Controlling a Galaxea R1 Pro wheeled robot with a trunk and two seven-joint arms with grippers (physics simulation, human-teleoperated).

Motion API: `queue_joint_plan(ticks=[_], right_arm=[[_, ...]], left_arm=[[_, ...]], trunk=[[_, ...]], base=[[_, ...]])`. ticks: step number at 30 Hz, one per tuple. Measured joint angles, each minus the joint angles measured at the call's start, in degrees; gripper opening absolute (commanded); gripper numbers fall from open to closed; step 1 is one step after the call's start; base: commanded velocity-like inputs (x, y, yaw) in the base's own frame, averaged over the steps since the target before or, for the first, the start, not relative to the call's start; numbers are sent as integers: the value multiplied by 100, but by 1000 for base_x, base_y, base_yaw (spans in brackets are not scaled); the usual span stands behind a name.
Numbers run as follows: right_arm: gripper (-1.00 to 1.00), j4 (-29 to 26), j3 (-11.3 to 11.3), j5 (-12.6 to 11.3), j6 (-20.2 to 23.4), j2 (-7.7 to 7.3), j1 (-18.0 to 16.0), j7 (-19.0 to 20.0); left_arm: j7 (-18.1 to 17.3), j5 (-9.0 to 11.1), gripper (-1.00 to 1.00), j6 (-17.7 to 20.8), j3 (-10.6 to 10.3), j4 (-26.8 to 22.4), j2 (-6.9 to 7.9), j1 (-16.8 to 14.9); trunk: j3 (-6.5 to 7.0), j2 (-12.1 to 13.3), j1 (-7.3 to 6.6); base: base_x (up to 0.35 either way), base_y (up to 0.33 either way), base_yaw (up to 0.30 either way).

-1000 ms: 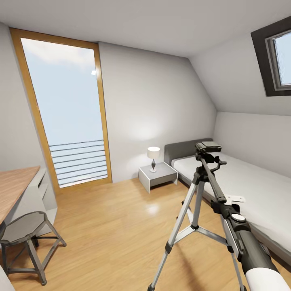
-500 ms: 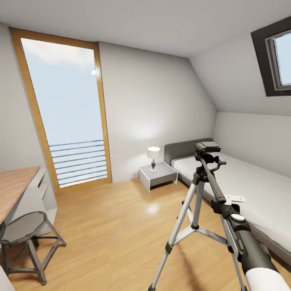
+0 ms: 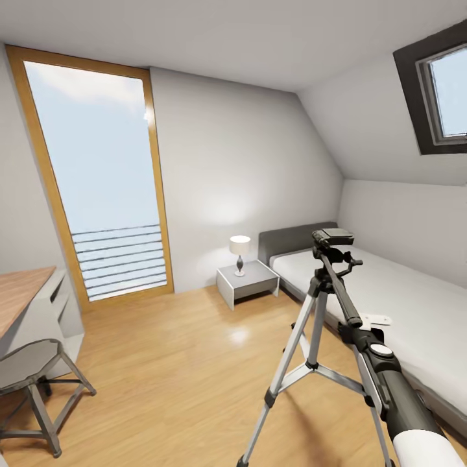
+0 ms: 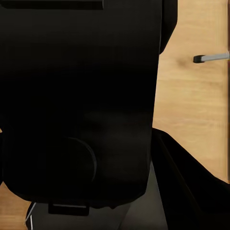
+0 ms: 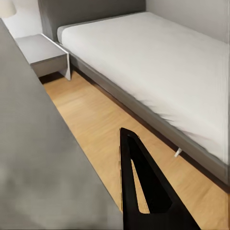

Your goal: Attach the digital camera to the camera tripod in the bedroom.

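The camera tripod stands on the wood floor at centre right, with silver legs, a black pan head and a flat black block on top. Its black handle slopes down toward my right arm. My right gripper sits against the tripod at the handle's lower end and looks shut on it. In the right wrist view one black finger shows beside a blurred grey bar. A large black body hides my left gripper's fingers. I cannot tell whether it is the digital camera. One tripod foot lies beyond it.
A low grey bed runs along the right wall, with a nightstand and lamp at its head. A tall wood-framed window is at the back left. A desk and stool stand at the left.
The room has slid left in the head view, so the camera has moved. The tripod and my right arm keep the same place in the picture.
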Motion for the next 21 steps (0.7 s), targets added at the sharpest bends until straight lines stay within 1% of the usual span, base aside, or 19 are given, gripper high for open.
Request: queue_joint_plan(ticks=[21], right_arm=[[-100, 2, -13, -5, -19, 5, 0, -16]], left_arm=[[-4, 0, -100, 0, 1, 14, 0, 0]], trunk=[[0, 0, 0]], base=[[0, -277, 0]])
